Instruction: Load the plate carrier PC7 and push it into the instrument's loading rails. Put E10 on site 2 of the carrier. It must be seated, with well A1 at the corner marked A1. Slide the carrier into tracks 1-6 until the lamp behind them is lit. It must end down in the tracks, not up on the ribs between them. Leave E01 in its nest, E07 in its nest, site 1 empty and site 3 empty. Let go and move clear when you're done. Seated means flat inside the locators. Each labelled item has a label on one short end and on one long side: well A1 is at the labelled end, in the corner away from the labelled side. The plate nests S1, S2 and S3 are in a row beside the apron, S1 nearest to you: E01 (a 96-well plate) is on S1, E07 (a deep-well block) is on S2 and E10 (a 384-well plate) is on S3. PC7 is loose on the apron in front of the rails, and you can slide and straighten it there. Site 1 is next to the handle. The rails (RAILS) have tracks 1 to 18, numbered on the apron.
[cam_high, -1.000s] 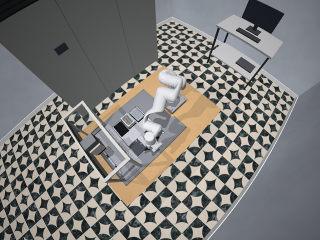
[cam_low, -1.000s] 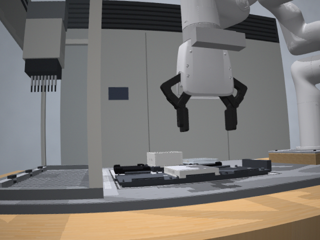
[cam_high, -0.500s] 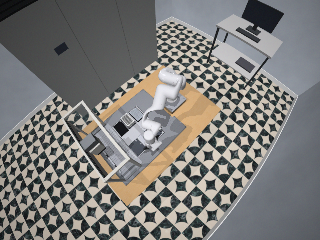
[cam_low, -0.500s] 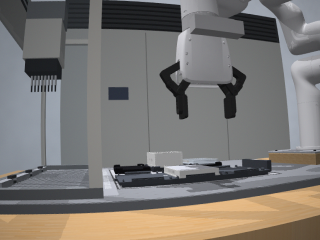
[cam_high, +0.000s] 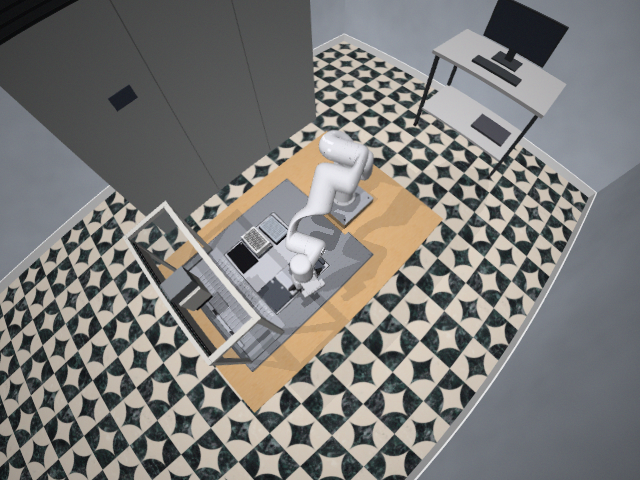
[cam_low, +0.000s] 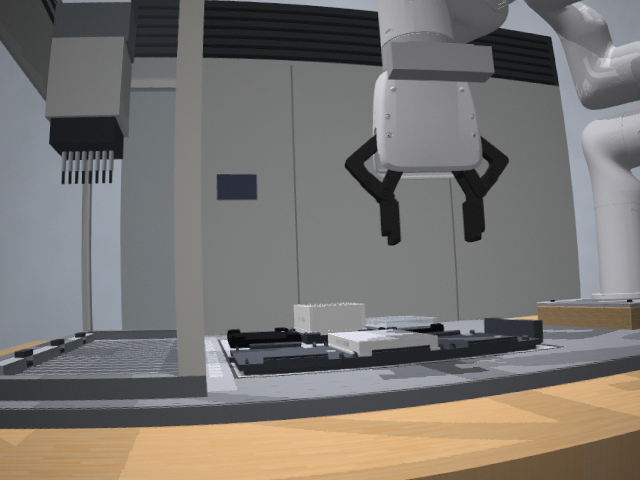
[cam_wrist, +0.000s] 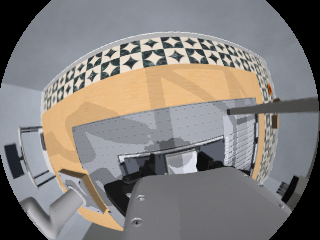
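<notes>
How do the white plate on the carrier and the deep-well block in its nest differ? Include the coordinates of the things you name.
The white plate (cam_low: 382, 341) is low and flat; the deep-well block (cam_high: 256, 240) (cam_low: 329, 317) is clearly taller. The plate sits on the dark carrier (cam_high: 275, 295) (cam_low: 289, 362), while the block stands in a nest beside it. Both are pale and look upright, with nothing gripping either.

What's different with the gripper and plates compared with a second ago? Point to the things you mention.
The open gripper (cam_high: 308, 286) (cam_low: 433, 241) (cam_wrist: 176, 161) is higher and has shifted toward the arm's base (cam_high: 368, 198) (cam_low: 547, 302) (cam_wrist: 96, 192). Nothing was visibly grasped or released. The white plate (cam_low: 382, 342) (cam_wrist: 182, 162) stayed on the carrier (cam_high: 279, 295) (cam_low: 289, 361) (cam_wrist: 141, 163), which hasn't visibly moved.
</notes>
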